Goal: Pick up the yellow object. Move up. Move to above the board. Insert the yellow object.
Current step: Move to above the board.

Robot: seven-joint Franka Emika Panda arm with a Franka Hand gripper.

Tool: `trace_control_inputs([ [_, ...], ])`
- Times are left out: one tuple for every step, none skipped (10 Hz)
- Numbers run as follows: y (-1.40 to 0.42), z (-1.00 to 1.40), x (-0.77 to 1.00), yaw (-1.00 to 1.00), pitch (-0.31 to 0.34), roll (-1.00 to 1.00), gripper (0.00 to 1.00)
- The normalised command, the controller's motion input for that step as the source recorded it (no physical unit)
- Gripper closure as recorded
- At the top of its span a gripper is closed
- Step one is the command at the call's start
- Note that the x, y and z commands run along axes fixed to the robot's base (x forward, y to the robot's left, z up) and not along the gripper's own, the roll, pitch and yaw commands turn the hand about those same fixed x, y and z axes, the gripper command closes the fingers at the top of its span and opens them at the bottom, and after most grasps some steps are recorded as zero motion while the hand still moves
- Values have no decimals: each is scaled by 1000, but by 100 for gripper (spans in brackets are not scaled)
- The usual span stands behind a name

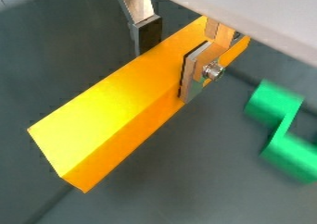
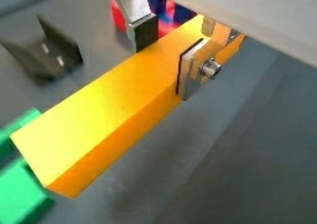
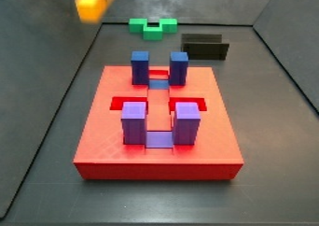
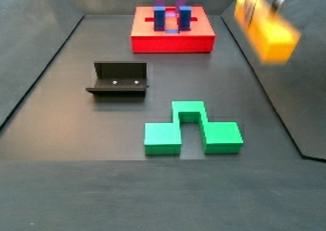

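Note:
My gripper is shut on the yellow object, a long yellow-orange bar. One silver finger with its dark pad stands on each side of the bar, as both wrist views show. In both side views the bar hangs blurred in the air, well above the floor and off to the side of the board. The board is a red slab with blue and purple posts. It lies on the floor, and a bit of it shows behind the fingers.
A green notched block lies on the floor, also seen in both wrist views and beyond the board. The dark fixture stands between the green block and the board. Grey walls enclose the floor.

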Motion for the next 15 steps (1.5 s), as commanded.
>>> trace_control_inputs([
  [5,1400,23,1,43,-1,100],
  [9,1400,49,1,89,-8,100],
  [6,1400,26,0,92,-7,100],
  [4,726,21,0,70,-3,100],
  [5,210,30,0,53,0,100],
  [-1400,207,799,64,70,127,100],
  [-1400,194,793,67,93,138,100],
  [-1400,179,828,62,144,157,100],
  [-1400,185,867,31,146,25,100],
  [-1400,201,862,21,142,10,100],
  [-1400,207,848,19,132,40,100],
  [-1400,210,889,16,138,21,100],
  [-1400,210,941,12,151,23,100],
  [-805,133,579,8,170,62,100],
  [-471,90,366,11,162,78,100],
])
